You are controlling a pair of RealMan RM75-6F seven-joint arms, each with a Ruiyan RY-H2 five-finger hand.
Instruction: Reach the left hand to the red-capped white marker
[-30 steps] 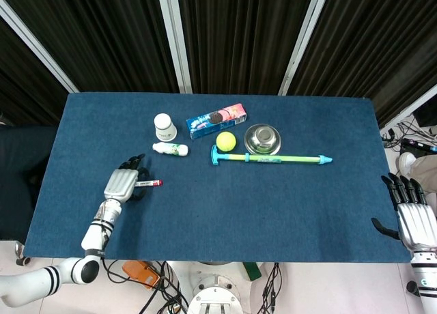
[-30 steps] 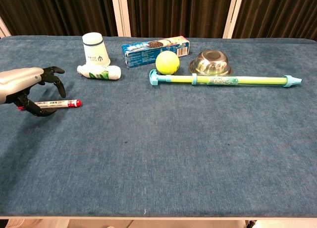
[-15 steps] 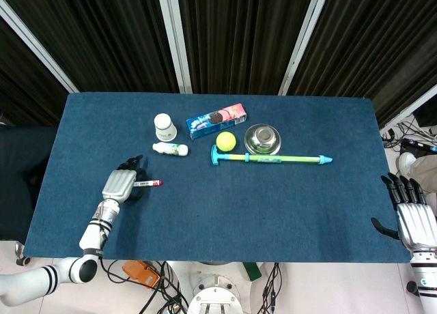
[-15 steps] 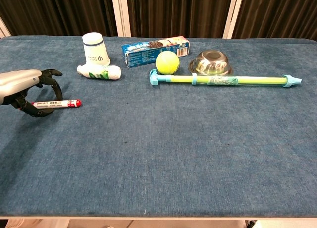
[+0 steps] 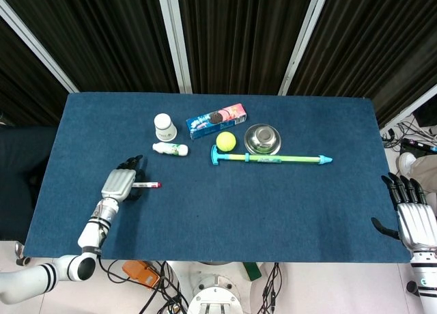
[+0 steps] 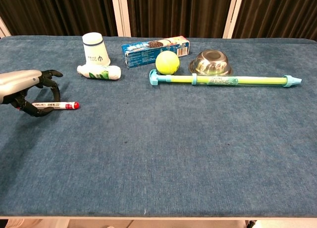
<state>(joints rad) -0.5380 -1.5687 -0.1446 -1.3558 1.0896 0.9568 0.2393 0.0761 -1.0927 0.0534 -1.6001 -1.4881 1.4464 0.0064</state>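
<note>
Left hand (image 6: 22,86) at the marker (image 6: 55,105) near desk's left edge — fingers curled around it, grip uncertain — reach essentially done.

Marker (image 6: 55,105) under the left hand (image 6: 22,86), cup (image 6: 95,49) and bottle (image 6: 99,72) behind, ball (image 6: 167,63) rightward.

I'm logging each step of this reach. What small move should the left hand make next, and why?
Probably close the fingers on the marker. The left hand already arches over its white barrel, which lies flat on the table with the red cap poking out.
</note>
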